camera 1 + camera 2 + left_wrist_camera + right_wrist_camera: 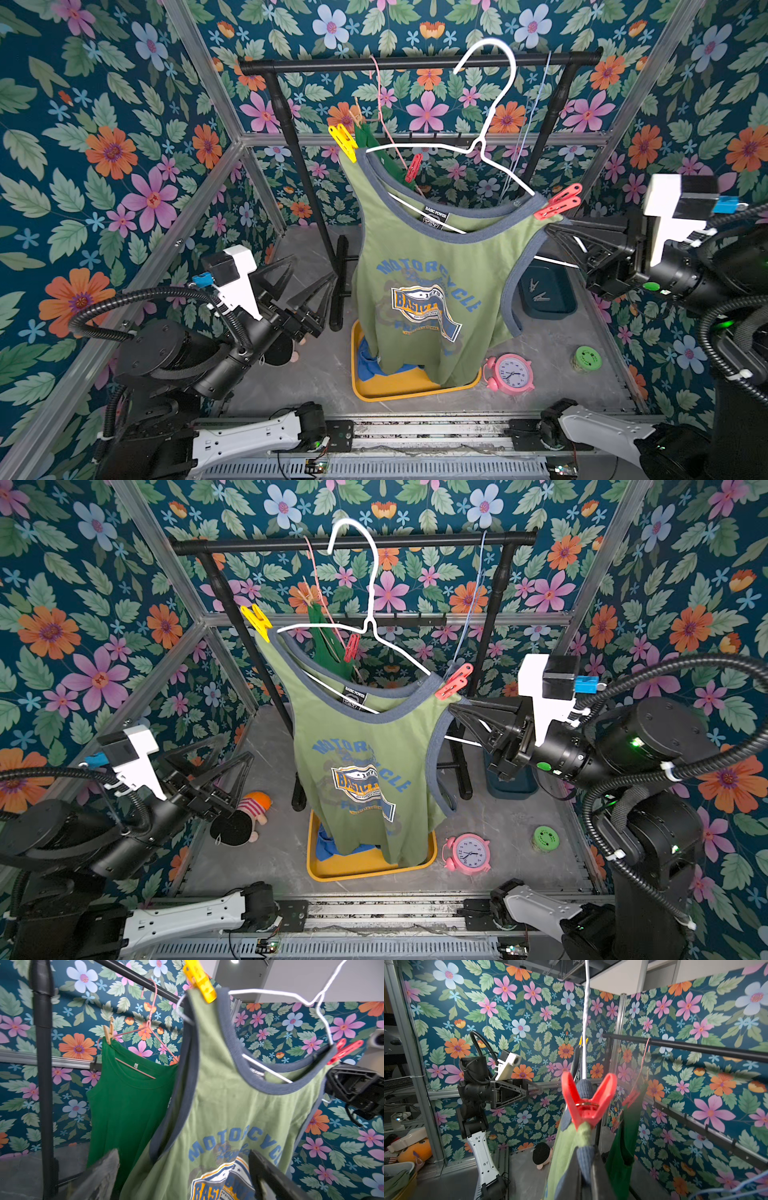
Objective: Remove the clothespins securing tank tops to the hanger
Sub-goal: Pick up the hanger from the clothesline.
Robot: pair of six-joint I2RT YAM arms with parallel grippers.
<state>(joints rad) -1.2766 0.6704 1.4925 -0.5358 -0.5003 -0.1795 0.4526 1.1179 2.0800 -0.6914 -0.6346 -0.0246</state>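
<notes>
Olive green tank top with grey trim (415, 257) and a blue chest print is hanging dead centre on a tilted white wire hanger (508, 177), and that's the one I'm on right now. My right hand (549, 229) comes in from 3 o'clock and is squeezed together on that top's shoulder strap. It's gripping just under the red plastic clothespin (559, 201) that clips the strap to the wire. The other shoulder, up at 10 o'clock, has a yellow plastic clothespin (344, 141) biting it.

My left hand (311, 274) sits out at 9 o'clock of the top with its fingers spread wide apart. It's near the fabric but not touching it, and there's nothing in it.

Back toward 12 o'clock a bright green tank top (128, 1095) hangs on a thin pink wire hanger (149, 1026) from the black metal rail (415, 62). It has a peach clothespin (108, 1031) on one shoulder and a second red clothespin (413, 168) on the other.

Down at 6 o'clock on the grey tabletop (316, 374) is a yellow plastic tray (395, 392) with a royal blue tank top (368, 368) crumpled in it. The olive hem hangs over that tray. Two pale grey clothespins (536, 291) lie in a dark teal bin (552, 278) at 4 o'clock, and a pink alarm clock (513, 374) sits just beside the tray at 5 o'clock.
</notes>
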